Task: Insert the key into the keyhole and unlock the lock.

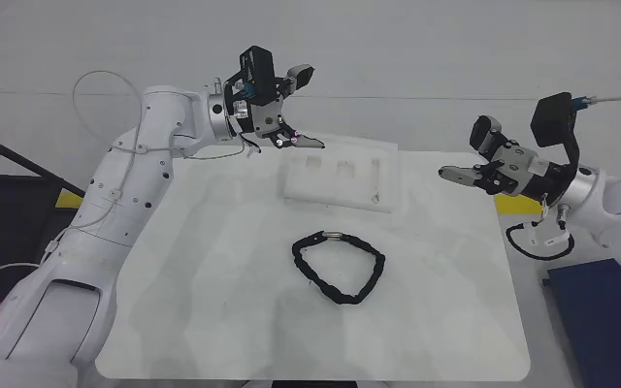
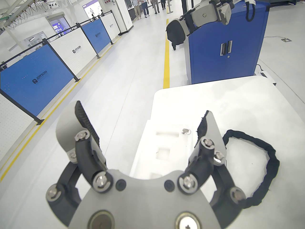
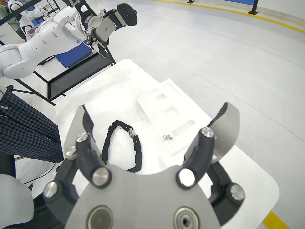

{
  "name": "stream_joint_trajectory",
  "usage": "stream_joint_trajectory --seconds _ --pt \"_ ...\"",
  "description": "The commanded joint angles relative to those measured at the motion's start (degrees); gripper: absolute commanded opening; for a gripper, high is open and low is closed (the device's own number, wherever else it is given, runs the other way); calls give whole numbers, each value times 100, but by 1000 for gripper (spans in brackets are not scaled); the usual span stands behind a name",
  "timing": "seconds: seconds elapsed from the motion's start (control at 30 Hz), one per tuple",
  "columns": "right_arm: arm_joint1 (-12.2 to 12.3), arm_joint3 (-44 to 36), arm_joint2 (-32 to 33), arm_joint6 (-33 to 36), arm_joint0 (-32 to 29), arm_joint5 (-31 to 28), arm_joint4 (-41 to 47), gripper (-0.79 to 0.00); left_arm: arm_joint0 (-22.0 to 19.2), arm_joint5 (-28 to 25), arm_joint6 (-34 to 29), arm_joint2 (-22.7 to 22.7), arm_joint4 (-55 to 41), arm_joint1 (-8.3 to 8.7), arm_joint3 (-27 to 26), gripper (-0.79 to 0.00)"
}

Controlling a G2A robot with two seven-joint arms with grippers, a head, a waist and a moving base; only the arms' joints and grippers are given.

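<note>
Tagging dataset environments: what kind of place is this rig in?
Probably a factory or lab hall: blue and white barrier panels, a yellow floor line, a blue metal cabinet beside the white table.

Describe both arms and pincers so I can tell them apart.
The left arm and right arm have glossy white rounded shells. The left pincer and right pincer have grey metal fingers with black ribbed pads, black links and silver bolts. A thin white cable loops off the left arm; a black cable hangs below the right.
</note>
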Motion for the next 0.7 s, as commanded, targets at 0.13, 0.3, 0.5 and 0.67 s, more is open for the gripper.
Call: stream_joint_trajectory --seconds 0.13,0.3,0.5,0.67 --pt "0 0 0 0 0 0 0 -1 0 0 0 0 0 0 0 -1" --pt "-10 -9 -7 7 -48 63 -10 0 0 0 0 0 0 0 0 0" --pt "-183 -155 -46 259 -248 545 -318 0 0 0 0 0 0 0 0 0" --pt "-391 -348 -178 504 -475 1601 -468 0 0 0 0 0 0 0 0 0"
